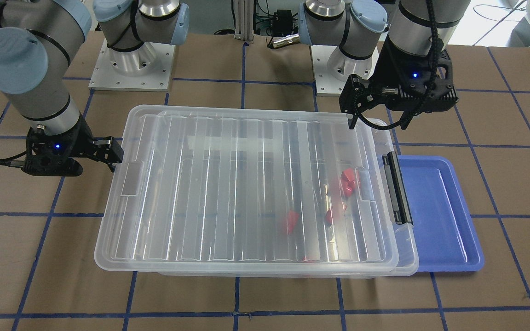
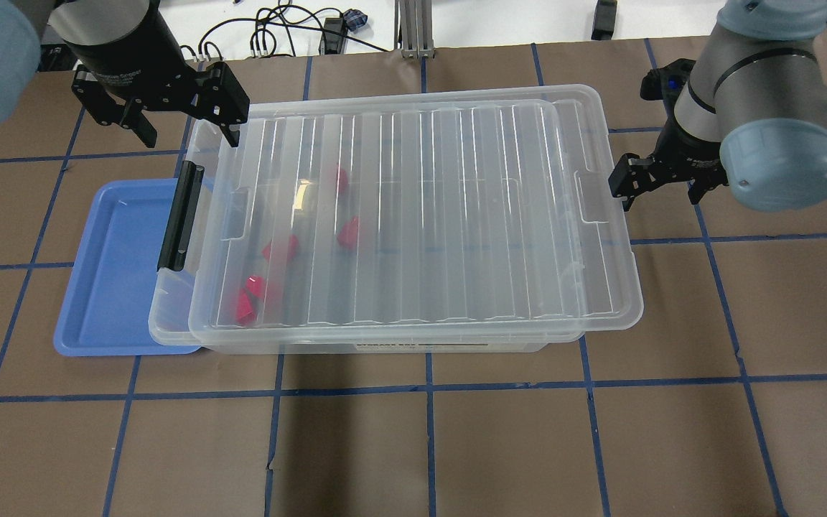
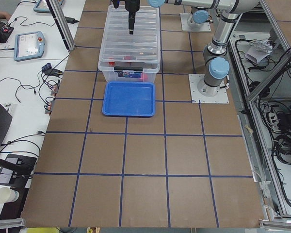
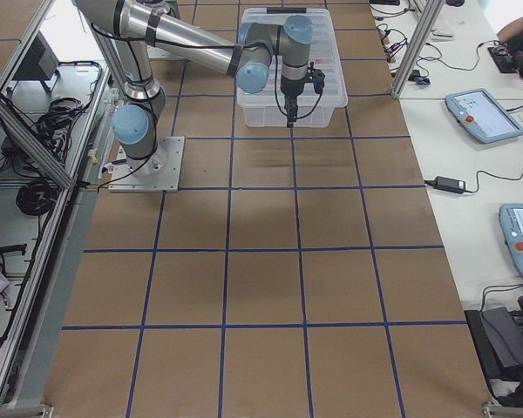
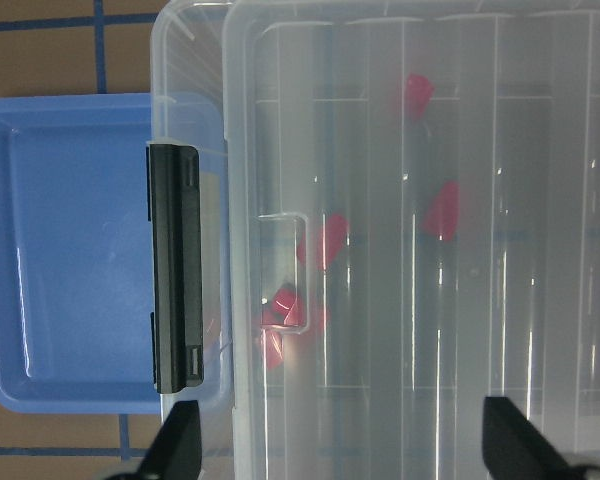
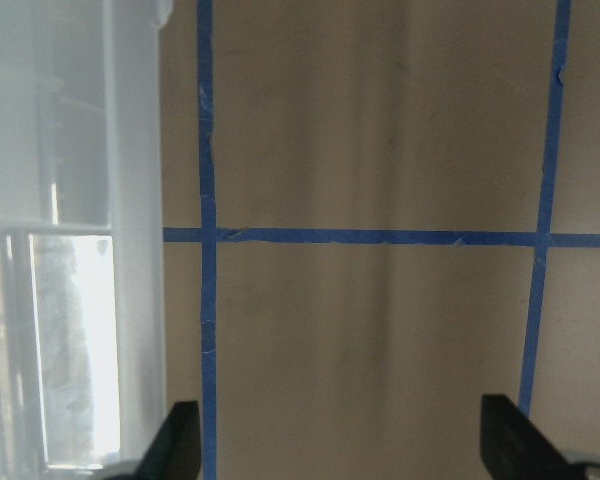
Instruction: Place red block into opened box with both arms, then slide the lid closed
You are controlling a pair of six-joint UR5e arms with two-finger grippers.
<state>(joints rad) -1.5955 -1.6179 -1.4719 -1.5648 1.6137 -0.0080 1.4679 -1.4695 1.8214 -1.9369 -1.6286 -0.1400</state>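
Note:
The clear box (image 2: pixel 169 316) stands mid-table, its black bar (image 2: pixel 180 215) at the end on my left side. The ribbed clear lid (image 2: pixel 456 215) lies on top, shifted slightly toward my right, so a narrow strip shows at the black-bar end. Several red pieces lie inside under the lid, among them a small red block (image 2: pixel 347 233) (image 5: pixel 442 210). My left gripper (image 2: pixel 187 129) (image 5: pixel 345 450) hangs open above the box's left end and holds nothing. My right gripper (image 2: pixel 661 188) (image 6: pixel 345 450) is open just beyond the lid's right short end, touching it.
A blue tray (image 2: pixel 112 273) lies partly under the box's black-bar end. Brown table covering with a blue tape grid surrounds the box. The arm bases (image 1: pixel 131 59) stand on the robot's side of the table.

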